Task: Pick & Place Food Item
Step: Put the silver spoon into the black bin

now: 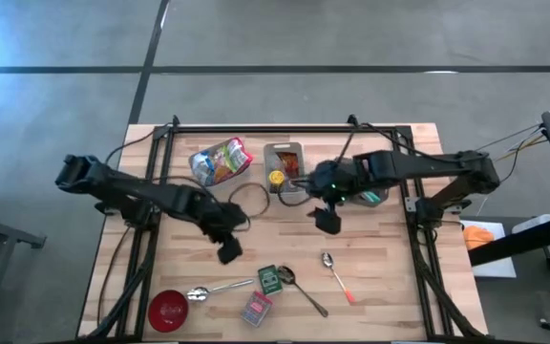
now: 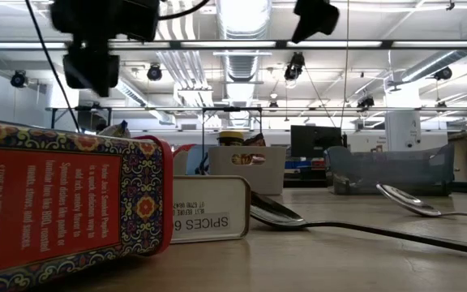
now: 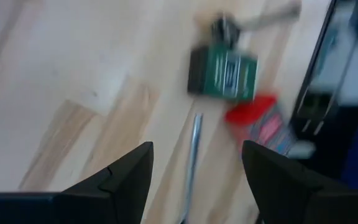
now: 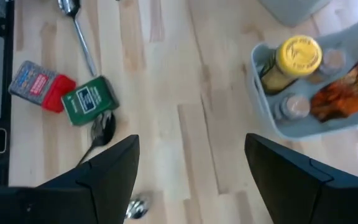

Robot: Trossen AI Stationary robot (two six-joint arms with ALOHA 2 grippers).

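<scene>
The green tin [image 1: 270, 278], white-labelled, lay near the desk's [image 1: 380, 258] front edge; both grippers [image 1: 229, 250] [image 1: 328, 221] hung apart-fingered, empty.

Grey concrete floor [image 1: 351, 38] (dark seams); bright ceiling strip lights [image 2: 242, 45], perhaps desks beyond.

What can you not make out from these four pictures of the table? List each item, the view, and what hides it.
1. Red tin, low view: cut off by the left edge.
2. Green tin, left wrist view: label blurred, unreadable.
3. Grey bin, right wrist view: cut off by the right edge, contents partly out of frame.
4. Snack bag, high view: print too small to read.
</scene>
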